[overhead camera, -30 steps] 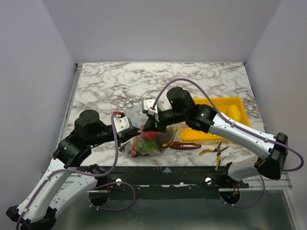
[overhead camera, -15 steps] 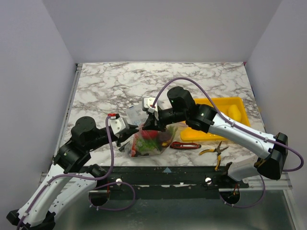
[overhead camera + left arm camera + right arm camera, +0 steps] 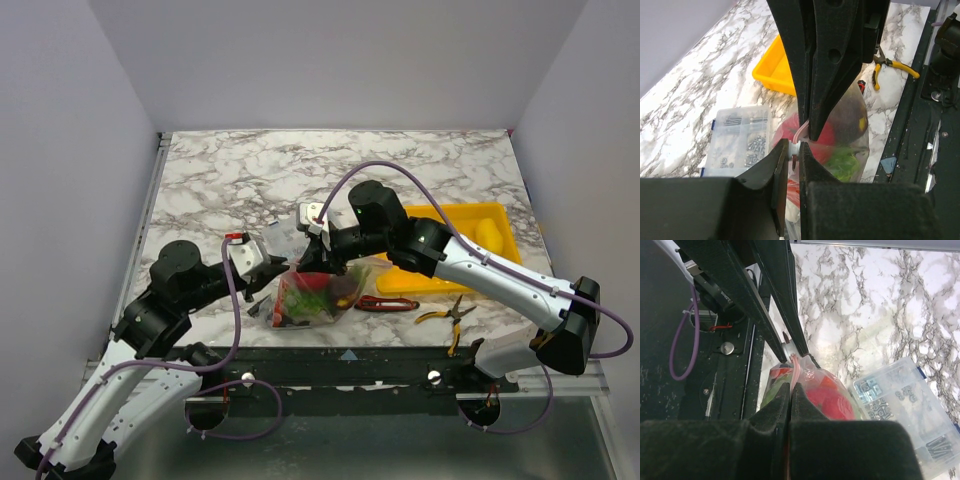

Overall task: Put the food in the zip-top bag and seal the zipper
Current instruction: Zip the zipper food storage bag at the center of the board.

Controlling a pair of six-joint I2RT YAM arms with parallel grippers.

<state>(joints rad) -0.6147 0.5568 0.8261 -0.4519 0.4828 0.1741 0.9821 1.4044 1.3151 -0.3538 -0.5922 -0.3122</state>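
Observation:
The zip-top bag [image 3: 318, 298] stands near the table's front edge, held up by its mouth. Food [image 3: 312, 284] shows through the clear plastic: a red piece [image 3: 829, 136], green leaves [image 3: 846, 163] and something dark purple. My left gripper [image 3: 794, 150] is shut on a small white slider sitting on the pinkish zipper [image 3: 803, 131]. Facing it, my right gripper [image 3: 790, 385] is shut on the same zipper [image 3: 796, 368] a little farther along. In the top view the left gripper [image 3: 288, 269] and right gripper [image 3: 306, 262] meet tip to tip over the bag.
A clear compartment box [image 3: 282, 238] of small parts lies just behind the bag. A yellow tray [image 3: 500, 215] holding a yellow fruit [image 3: 487, 233] sits at the right. A red-handled tool [image 3: 385, 303] and yellow-handled pliers [image 3: 450, 315] lie by the front edge.
My left arm has drawn back a little to the left, its wrist shifting left with the slider still pinched. The right arm and the bag have stayed put.

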